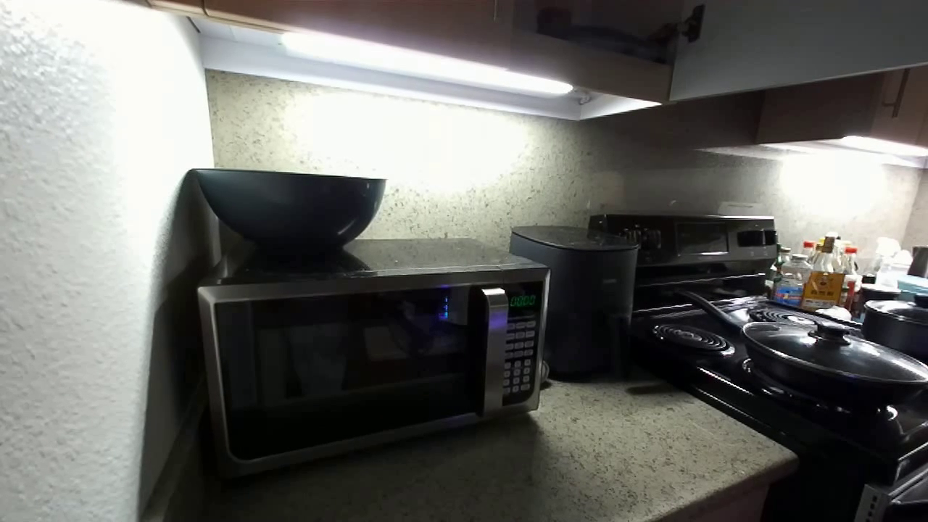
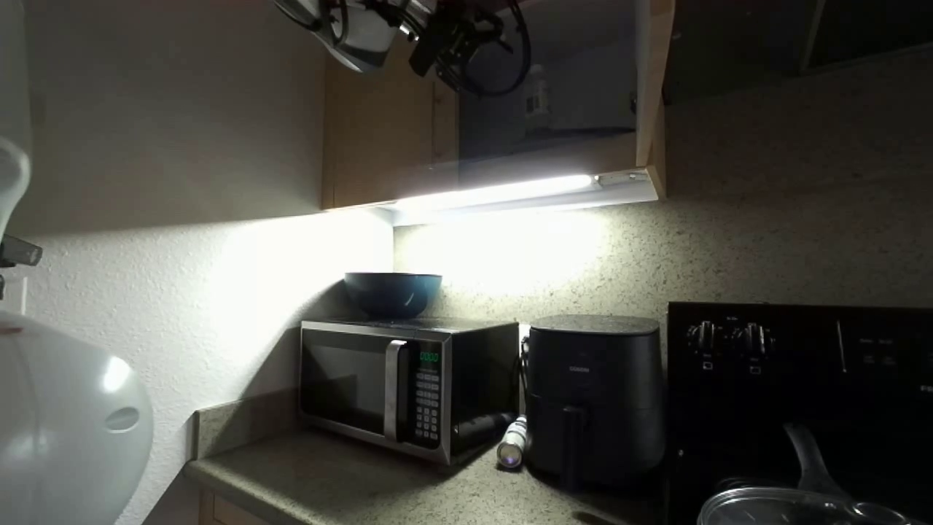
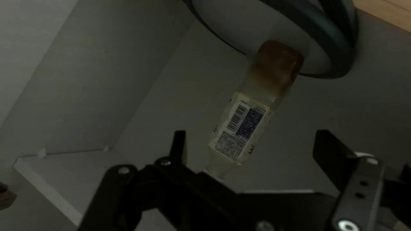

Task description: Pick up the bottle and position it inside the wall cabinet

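The bottle is pale with a barcode label and a reddish-brown end. In an exterior view the bottle stands upright inside the open, dark compartment of the wall cabinet. The cabinet's underside edge also shows in an exterior view, where the bottle is not visible. My gripper is open, its fingers wide apart. The bottle shows between and beyond the fingers, and neither finger touches it. Its narrow end is partly hidden behind the gripper. In an exterior view the gripper is at the cabinet opening, left of the bottle.
A dark-rimmed round item lies at the bottle's brown end. The open cabinet door stands at the right. Below are the microwave, a bowl, an air fryer, a lying cylinder and the stove.
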